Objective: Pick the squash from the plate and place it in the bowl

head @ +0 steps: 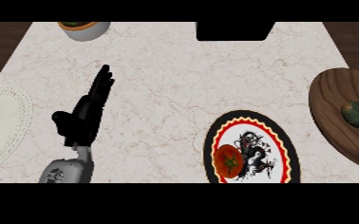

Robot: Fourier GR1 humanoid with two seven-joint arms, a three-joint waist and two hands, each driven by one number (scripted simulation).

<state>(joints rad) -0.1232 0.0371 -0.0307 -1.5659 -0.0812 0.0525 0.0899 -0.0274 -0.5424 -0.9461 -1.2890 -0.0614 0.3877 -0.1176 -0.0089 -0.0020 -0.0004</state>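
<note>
While the squash (229,160) is sitting on the plate (280,137), the left robot hand (88,109) is resting straight-fingered.
Rounded, stiff, probably smooth: it is asking for fingers curled round its middle.

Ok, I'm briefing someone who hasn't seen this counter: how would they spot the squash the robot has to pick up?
Start at the marble counter and go to its near right part, where a black-rimmed plate with a red and yellow zigzag border lies. The squash sits on the wooden plate further right: a dark green thing, unlike the round orange-red tomato on the black-rimmed plate.

Wooden plate cut by right edge
</note>
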